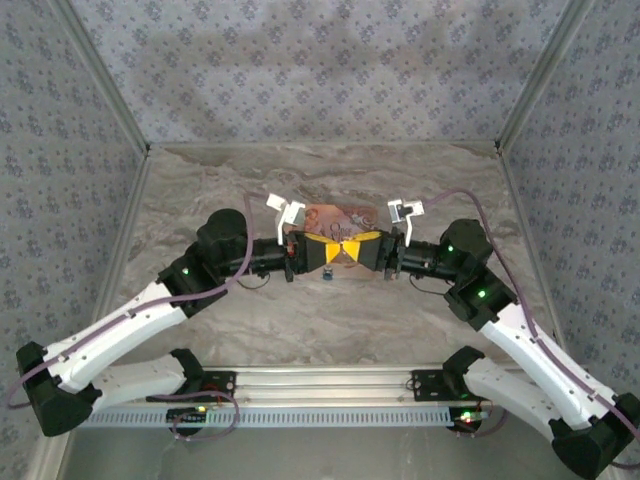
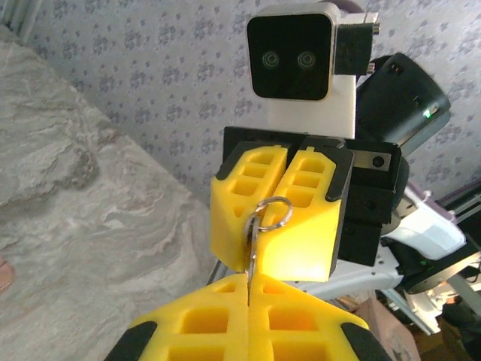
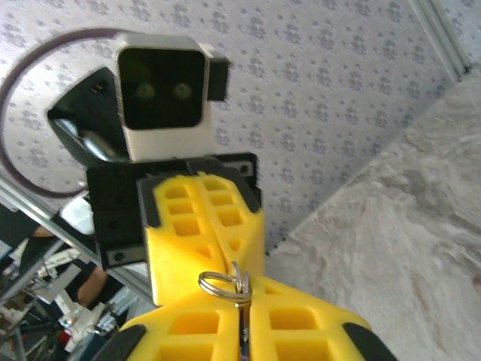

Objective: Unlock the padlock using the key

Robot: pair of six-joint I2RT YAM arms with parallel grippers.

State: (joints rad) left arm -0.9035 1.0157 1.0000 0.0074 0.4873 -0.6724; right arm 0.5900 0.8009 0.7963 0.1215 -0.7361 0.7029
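Nearest us, on the veined, marble-look table (image 1: 300,320), the tiny squarish blue-teal padlock (image 1: 328,275) lies just in front of the meeting fingertips. The left gripper (image 2: 249,289) and right gripper (image 3: 242,301), both ribbed yellow blocks, are tip to tip, the right just opening, the left clenched on the thin metal key (image 2: 252,252). Its wire ring (image 3: 219,283) sits beside them. Behind lies a flat pink printed box (image 1: 340,215), then floral-papered walls (image 1: 320,70).

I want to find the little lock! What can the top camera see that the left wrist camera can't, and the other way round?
Top camera: the tiny blue padlock lying on the table by the grippers. Left wrist camera: the key and its silver ring, up close. Both: the left gripper, shut, and right gripper, just opening, meeting tip to tip.
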